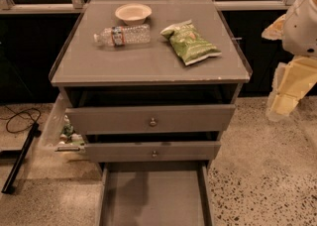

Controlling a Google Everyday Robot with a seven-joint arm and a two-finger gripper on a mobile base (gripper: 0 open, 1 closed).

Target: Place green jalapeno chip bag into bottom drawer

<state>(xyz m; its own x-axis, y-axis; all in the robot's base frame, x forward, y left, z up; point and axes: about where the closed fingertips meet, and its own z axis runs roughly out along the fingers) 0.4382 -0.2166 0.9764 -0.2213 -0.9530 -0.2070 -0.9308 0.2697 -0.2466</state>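
The green jalapeno chip bag (190, 42) lies flat on the right half of the grey cabinet top (148, 66), slanted, with its pale print facing up. The bottom drawer (153, 197) is pulled out at the bottom of the view, a wide shallow grey tray with nothing in it. My gripper (280, 103) hangs off the white arm at the right edge, to the right of the cabinet and above its top. It is clear of the bag and holds nothing that I can see.
A clear water bottle (123, 35) lies on its side left of the bag, with a pale bowl (132, 13) behind it. Two upper drawers with round knobs (152, 121) stick out slightly. A clear bin (59, 131) and a black pole (20, 158) are at the left.
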